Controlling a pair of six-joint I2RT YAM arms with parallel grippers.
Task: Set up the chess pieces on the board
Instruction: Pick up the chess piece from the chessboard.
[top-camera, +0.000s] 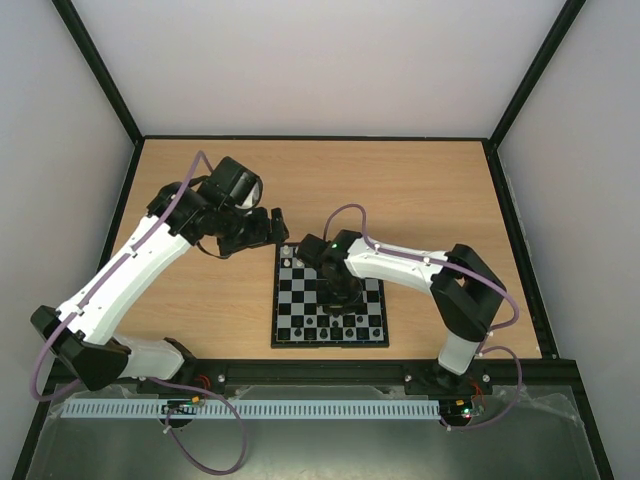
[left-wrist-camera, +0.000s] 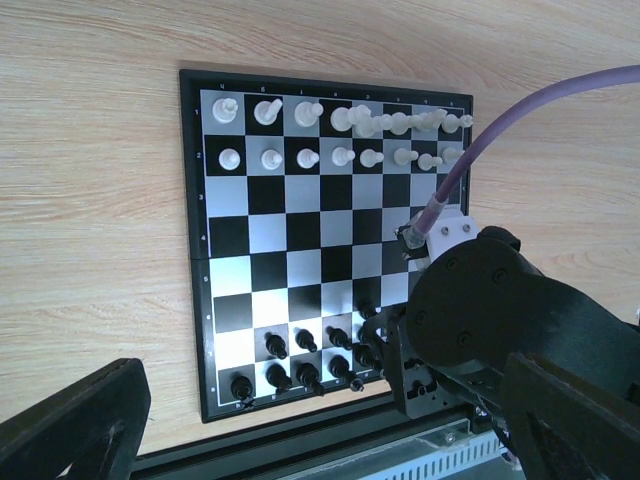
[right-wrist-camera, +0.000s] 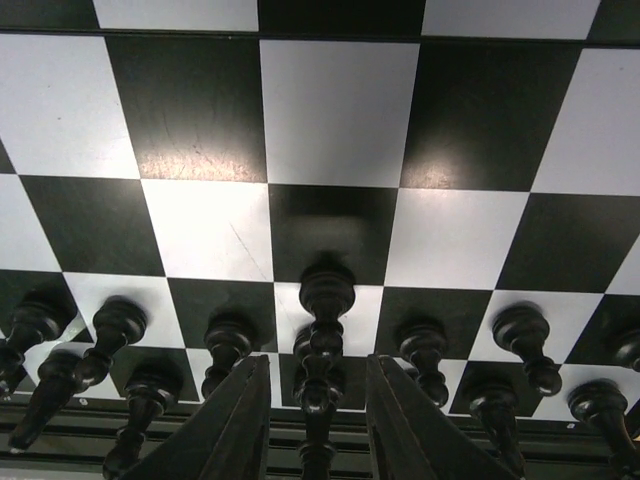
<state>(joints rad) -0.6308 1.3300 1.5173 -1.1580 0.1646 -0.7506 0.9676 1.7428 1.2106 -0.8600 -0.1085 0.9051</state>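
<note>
The board (top-camera: 297, 292) lies on the wooden table between my arms. In the left wrist view the board (left-wrist-camera: 300, 230) carries cream-white chess pieces (left-wrist-camera: 342, 138) in its two far rows and black chess pieces (left-wrist-camera: 300, 358) in its two near rows. My left gripper (top-camera: 272, 228) hovers off the board's far left corner, wide open (left-wrist-camera: 330, 395) and holding nothing. My right gripper (top-camera: 340, 298) is low over the black rows. Its fingers (right-wrist-camera: 235, 425) straddle a black piece (right-wrist-camera: 327, 292) that stands on the board, with a gap showing on each side; the right gripper (right-wrist-camera: 317, 368) is open.
A black rail (top-camera: 320, 372) runs along the table's near edge just below the board. A black frame and pale walls close in the table on the other sides. The right arm's purple cable (left-wrist-camera: 480, 150) crosses over the board's right side.
</note>
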